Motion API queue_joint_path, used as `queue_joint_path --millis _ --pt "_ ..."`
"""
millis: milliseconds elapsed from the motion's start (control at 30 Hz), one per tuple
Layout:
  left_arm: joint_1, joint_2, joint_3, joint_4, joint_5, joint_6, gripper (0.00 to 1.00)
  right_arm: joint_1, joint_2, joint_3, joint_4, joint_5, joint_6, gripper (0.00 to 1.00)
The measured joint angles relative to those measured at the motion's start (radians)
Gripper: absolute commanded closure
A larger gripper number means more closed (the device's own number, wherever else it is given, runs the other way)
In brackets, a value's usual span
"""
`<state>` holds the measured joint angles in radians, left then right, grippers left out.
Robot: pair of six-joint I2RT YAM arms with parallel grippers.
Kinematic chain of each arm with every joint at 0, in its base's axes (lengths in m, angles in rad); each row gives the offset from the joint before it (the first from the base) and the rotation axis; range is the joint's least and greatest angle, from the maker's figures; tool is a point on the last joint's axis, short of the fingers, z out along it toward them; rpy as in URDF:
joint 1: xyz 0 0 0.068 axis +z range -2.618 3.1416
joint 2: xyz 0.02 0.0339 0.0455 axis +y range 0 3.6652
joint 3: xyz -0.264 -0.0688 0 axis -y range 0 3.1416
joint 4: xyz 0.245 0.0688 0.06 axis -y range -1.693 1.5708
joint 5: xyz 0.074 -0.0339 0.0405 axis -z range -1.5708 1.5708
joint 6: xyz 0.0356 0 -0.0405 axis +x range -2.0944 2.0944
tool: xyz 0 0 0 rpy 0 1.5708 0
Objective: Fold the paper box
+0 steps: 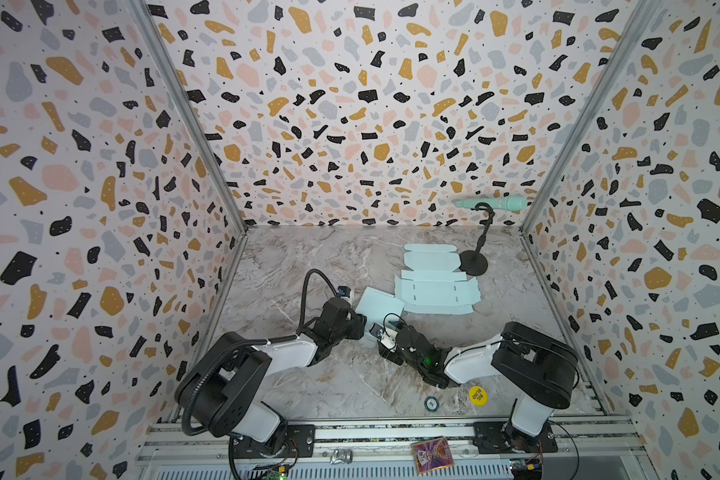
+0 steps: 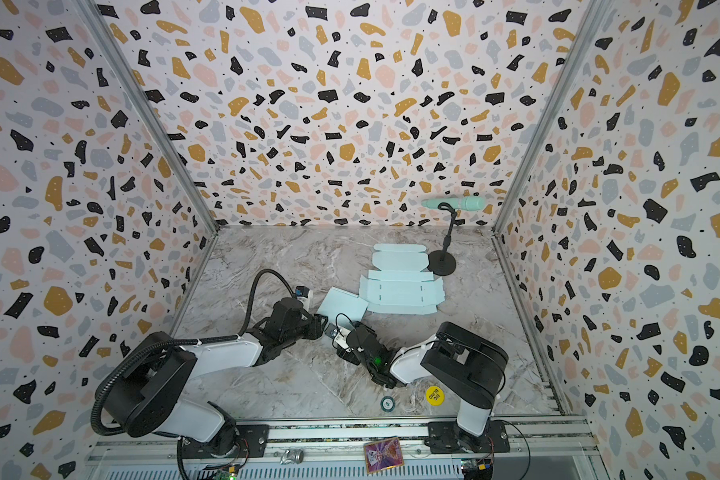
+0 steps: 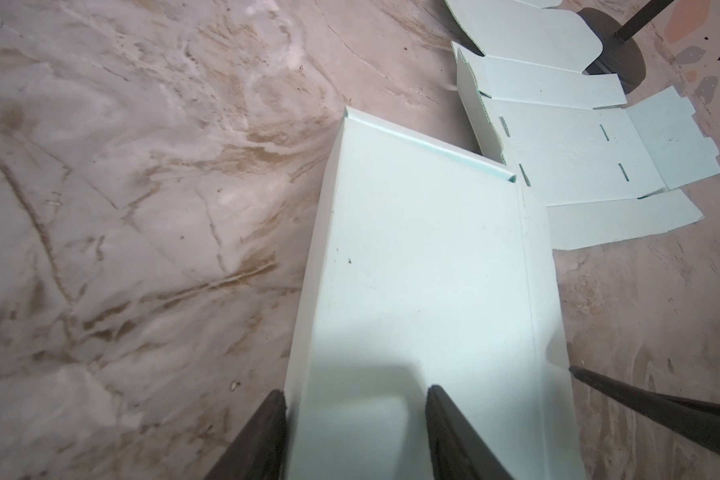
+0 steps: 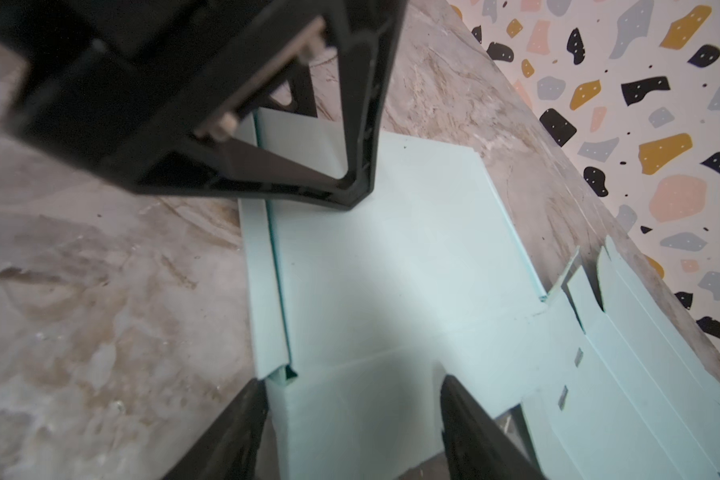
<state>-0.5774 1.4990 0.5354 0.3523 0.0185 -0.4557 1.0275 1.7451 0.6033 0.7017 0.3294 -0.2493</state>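
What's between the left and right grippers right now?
The pale-green folded panel of the paper box, spanning from the right gripper to the left gripper; the right wrist view shows it best.

The table (image 1: 308,257) before me has a marble-like top, pale grey with brown veins. On its far right part the paper box (image 1: 437,286) lies unfolded and flat, pale blue, just beside a round black stand base (image 1: 473,264), and a smaller pale blue sheet (image 1: 381,302) lies at its near left corner; I cannot tell if they are joined. Near the front edge lie a yellow disc (image 1: 478,395) and a small dark chip (image 1: 431,402).
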Motion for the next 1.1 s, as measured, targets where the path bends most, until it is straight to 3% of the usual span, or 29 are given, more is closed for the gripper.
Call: queue_joint_path --millis 400,667,867,1000,1100 --pt "0.004 0.046 0.000 0.083 0.000 0.002 0.45 -0.011 0.016 0.031 -0.044 0.019 0.089 0.36" --pt "0.004 0.046 0.000 0.083 0.000 0.003 0.45 0.057 0.004 0.031 -0.046 0.112 0.040 0.24" --pt "0.004 0.046 0.001 0.082 -0.001 0.003 0.46 0.103 -0.169 -0.010 -0.066 0.126 0.058 0.19" --pt "0.004 0.046 0.002 0.079 -0.001 0.004 0.45 0.063 -0.308 -0.042 -0.111 0.081 0.129 0.26" --pt "0.004 0.049 0.005 0.078 0.000 0.007 0.45 -0.024 -0.361 -0.045 -0.150 0.025 0.196 0.31"
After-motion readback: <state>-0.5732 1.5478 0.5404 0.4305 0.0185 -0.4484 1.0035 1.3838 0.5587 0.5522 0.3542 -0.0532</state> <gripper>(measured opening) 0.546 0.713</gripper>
